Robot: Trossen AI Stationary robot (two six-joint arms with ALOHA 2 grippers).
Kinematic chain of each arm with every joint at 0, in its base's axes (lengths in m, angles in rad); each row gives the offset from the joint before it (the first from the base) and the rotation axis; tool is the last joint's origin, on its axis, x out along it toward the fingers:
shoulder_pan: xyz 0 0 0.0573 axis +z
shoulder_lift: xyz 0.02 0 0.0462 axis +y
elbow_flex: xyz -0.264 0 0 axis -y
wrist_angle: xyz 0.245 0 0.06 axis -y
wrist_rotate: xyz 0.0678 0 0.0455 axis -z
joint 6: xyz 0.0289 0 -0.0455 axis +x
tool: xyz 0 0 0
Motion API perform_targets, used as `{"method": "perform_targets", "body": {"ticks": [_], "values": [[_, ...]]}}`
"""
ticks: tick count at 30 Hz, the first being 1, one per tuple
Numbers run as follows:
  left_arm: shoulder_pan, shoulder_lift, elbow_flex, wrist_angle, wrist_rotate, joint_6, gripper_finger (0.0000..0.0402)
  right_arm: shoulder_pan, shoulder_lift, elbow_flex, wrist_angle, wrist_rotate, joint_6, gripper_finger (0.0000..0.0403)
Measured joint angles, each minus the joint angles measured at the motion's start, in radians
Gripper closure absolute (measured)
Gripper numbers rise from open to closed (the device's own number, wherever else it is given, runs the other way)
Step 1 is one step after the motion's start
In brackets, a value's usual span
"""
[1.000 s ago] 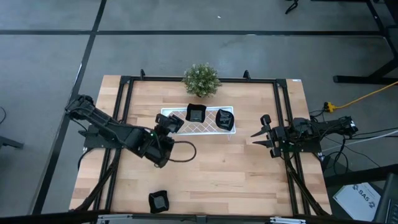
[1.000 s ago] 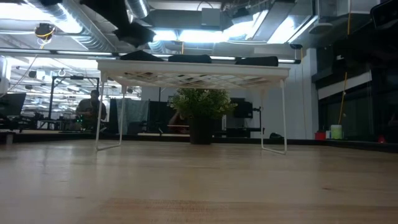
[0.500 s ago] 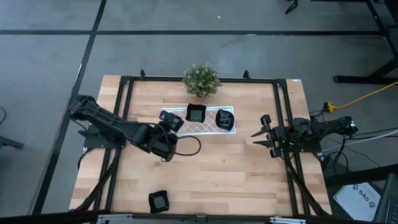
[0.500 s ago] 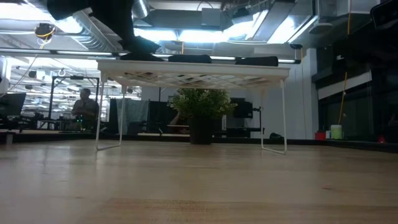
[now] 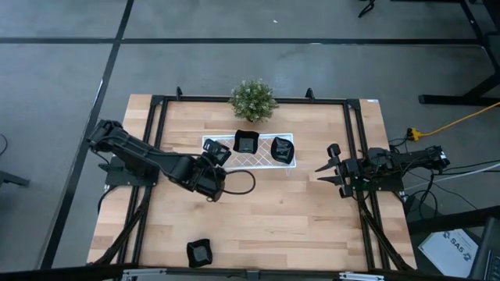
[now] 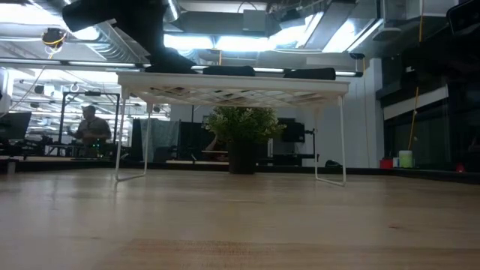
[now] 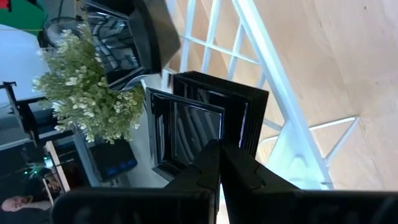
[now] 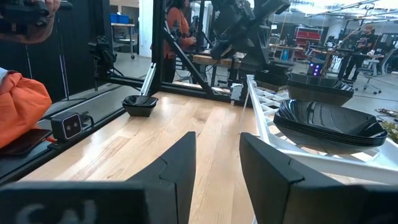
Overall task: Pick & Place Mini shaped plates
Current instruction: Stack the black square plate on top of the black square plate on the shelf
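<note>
A white lattice tray stands on thin legs in the middle of the table. Three stacks of black mini plates stand on it. My left gripper is at the tray's left end, shut on a black squarish plate, which is at the top of the stack there. Another black plate rests on the table near the front edge. My right gripper waits open at the right side, nothing between its fingers. My left gripper pinches the plate's near rim between its two shut fingertips. The fingers come slanting down from the table's left and near side. The plate is at the top of the stack at the tray's left end; I cannot tell whether it rests there.
A small green potted plant stands behind the tray at the far edge. A black frame runs around the table. People show in the room beyond. Bare wood lies between the tray and the front edge.
My left gripper has moved toward the table's right and down, carrying the plate down to the top of the stack at the tray's left end. It has stayed shut. My right arm has kept still.
</note>
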Motion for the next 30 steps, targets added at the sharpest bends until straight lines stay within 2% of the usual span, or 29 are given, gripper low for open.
{"method": "perform_targets", "body": {"ticks": [20,30], "values": [[0.001,0.018,0.0,0.0,0.023,0.01,0.0395,0.0,0.0,0.0,0.0,0.0,0.0,0.0279],[-0.004,0.017,0.0,0.0,0.008,-0.009,0.0336,0.0,0.0,0.0,0.0,0.0,0.0,0.0279]]}}
